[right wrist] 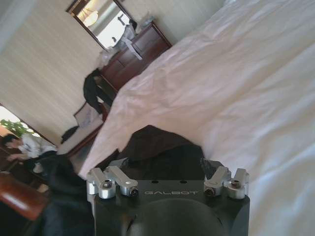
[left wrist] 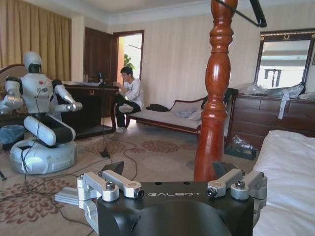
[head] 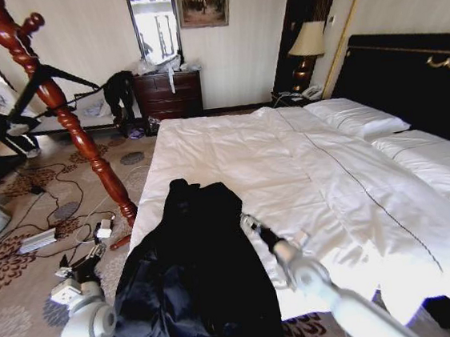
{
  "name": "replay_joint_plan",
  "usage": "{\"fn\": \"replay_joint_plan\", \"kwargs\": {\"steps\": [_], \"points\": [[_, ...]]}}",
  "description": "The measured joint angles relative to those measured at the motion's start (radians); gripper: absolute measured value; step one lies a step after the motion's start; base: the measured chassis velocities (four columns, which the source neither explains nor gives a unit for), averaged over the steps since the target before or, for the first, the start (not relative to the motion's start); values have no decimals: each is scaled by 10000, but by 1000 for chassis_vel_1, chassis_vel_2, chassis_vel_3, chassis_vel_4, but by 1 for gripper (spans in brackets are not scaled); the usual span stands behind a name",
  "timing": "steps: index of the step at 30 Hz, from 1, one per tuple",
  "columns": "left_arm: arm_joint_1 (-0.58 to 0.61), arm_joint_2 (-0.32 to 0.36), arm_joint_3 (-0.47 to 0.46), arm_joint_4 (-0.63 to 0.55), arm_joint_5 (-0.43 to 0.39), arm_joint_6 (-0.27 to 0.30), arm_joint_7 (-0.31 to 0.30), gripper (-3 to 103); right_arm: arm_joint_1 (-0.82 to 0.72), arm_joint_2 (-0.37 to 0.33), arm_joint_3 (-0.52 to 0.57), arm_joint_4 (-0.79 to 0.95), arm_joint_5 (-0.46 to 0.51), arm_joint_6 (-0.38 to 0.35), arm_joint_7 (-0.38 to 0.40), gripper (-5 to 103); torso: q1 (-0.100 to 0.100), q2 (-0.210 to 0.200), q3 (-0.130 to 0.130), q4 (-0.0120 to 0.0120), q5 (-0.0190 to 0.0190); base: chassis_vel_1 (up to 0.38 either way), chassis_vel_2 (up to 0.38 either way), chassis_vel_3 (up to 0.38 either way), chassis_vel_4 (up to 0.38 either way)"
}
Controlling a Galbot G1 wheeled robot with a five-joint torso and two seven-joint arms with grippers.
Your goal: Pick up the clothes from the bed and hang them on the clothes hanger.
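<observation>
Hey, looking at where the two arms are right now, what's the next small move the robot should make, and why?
Probably lower the right claw onto the near edge of the black coat and grip it. The coat lies flat on the bed, nothing holds it, and the right claw hangs open just beside it over the white duvet. The left claw sits open over the floor by the wooden coat stand, farther from the cloth.

Black coat (head: 196, 276) on a white bed (head: 305, 168); black hanger (head: 54, 78); reddish-brown stand (head: 66, 113); beige floral carpet (head: 25, 262).

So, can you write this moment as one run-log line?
long black coat: flat on white bed | right pincer: open beside coat | left pincer: open over floor
</observation>
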Motion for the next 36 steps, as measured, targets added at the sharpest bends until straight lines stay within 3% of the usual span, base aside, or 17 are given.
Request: {"fn": "replay_joint_plan", "kwargs": {"steps": [2, 3, 6, 11, 15, 21, 31, 36], "points": [[93, 61, -77, -150, -9, -3, 0, 100, 1074, 348, -285, -1295, -78, -376, -269, 90, -1, 0, 0, 3, -1, 0, 0, 0, 0], [93, 61, -77, -150, -9, -3, 0, 100, 1074, 348, -285, -1295, -78, -376, -269, 90, -1, 0, 0, 3, -1, 0, 0, 0, 0], [215, 130, -233, -308, -110, -2, -6, 100, 2172, 831, -570, -2949, -796, -600, -1346, 99, 1, 0, 0, 3, -2, 0, 0, 0, 0], [248, 333, -467, -289, -299, 18, -14, 100, 2882, 1297, -1163, -4315, -1722, -675, -2943, 100, -1, 1, -1, 0, -1, 0, 0, 0, 0], [164, 384, -502, -197, -390, 57, -46, 100, 3173, 1590, -1650, -5123, -2700, -579, -3682, 102, 0, 0, 0, -2, -2, 0, 0, 0, 0], [15, 415, -393, -101, -437, 120, -92, 100, 3518, 1861, -1986, -6031, -3489, -339, -3521, 95, -1, 0, -1, 0, -2, 0, 0, 0, 0], [-80, 476, -273, 69, -459, 148, -107, 100, 3762, 1722, -2004, -6387, -4058, 12, -2727, 94, -1, 1, -2, -1, -2, 0, 0, 0, 0], [-143, 490, -209, 118, -455, 167, -114, 100, 3897, 1766, -2215, -6593, -4224, 9, -2765, 94, -2, 1, -2, -1, -1, 0, 0, 0, 0]]}}
